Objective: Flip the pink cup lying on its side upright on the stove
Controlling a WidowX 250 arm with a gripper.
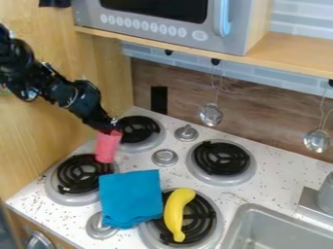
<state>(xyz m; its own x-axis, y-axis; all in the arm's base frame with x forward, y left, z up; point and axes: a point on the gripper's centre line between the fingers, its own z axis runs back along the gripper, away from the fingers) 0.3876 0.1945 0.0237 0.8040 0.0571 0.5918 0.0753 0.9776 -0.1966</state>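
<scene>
The black gripper (109,129) is at the left of the stove, pointing down, shut on the upper end of a pink cup (108,147). The cup is roughly upright, between the back left burner and the front left burner; whether its base touches the stove I cannot tell. Just below and right of it lies a folded blue cloth (131,198), partly over the edge of the front burner. A yellow banana (175,214) rests on that burner, right beside the cloth.
Black coil burners (222,158) and silver knobs (165,157) spread over the speckled white stove top (250,187). A grey sink (250,214) is at the lower right. A wooden wall stands at left. Above are a shelf with a microwave (156,30) and hanging metal utensils (210,115).
</scene>
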